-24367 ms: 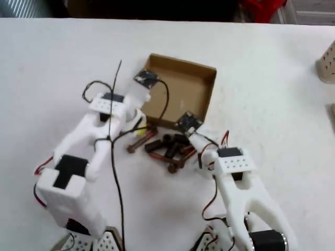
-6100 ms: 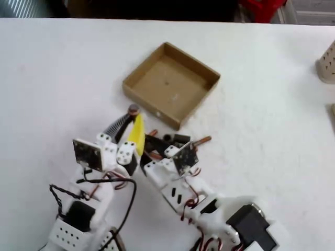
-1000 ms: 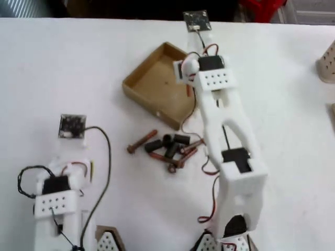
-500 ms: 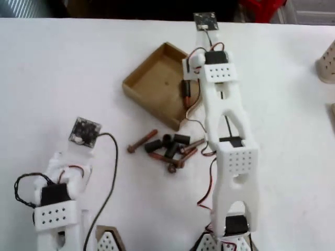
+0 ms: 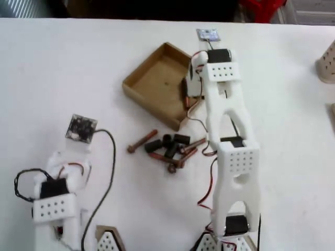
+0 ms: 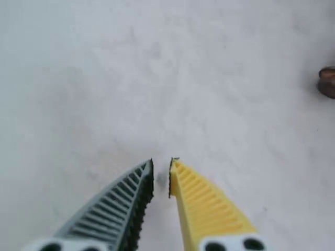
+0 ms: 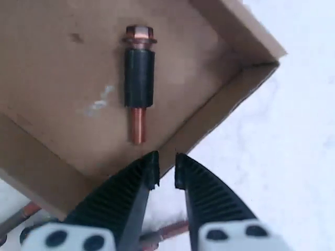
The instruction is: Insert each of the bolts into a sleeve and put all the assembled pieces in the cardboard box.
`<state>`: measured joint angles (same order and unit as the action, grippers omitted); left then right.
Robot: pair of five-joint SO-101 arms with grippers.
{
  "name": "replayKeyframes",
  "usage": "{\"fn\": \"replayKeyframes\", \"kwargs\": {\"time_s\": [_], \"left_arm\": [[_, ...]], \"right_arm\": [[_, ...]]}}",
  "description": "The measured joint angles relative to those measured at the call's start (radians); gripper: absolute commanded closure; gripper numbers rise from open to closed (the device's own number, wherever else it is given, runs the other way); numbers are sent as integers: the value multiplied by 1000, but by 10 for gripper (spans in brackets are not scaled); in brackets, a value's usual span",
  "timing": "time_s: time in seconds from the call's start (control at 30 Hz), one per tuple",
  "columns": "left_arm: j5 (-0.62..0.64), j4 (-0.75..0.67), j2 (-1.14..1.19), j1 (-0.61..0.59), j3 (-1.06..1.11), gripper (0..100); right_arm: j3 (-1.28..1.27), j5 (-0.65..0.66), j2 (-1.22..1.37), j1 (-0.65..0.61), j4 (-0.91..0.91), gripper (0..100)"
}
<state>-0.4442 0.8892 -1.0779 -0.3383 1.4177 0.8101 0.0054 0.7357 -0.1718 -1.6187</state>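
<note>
Bolt (image 7: pixel 137 125) copper; sleeve (image 7: pixel 139 78) black; cardboard box (image 7: pixel 220 112) brown; worktop (image 6: pixel 157 78) white; left jaws grey and yellow, ridged.

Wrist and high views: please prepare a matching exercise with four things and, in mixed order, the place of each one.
1. assembled piece
2. loose bolts and sleeves
3. left gripper
4. right gripper

A. over bare table
B. lying inside the cardboard box
C. over the box's edge
D. piled on the table beside the box

Pairs: 1-B, 2-D, 3-A, 4-C.
</note>
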Motion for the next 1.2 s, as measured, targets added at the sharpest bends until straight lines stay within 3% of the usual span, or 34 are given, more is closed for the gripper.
{"fn": "replayKeyframes", "kwargs": {"time_s": [0.13,0.23,0.33,1.07,1.2], "left_arm": [[-5,-9,259,-21,-120,912],[-35,-9,354,-21,-157,912],[-44,-9,373,-21,-167,912],[-51,-9,373,-21,-167,912],[-51,-9,373,-21,-167,912]], "right_arm": [[2,43,-37,0,-40,952],[-2,48,-37,0,-40,882],[-3,32,-20,2,-40,839],[-3,-48,106,-92,-44,876],[-3,-60,170,-109,-44,946]]}}
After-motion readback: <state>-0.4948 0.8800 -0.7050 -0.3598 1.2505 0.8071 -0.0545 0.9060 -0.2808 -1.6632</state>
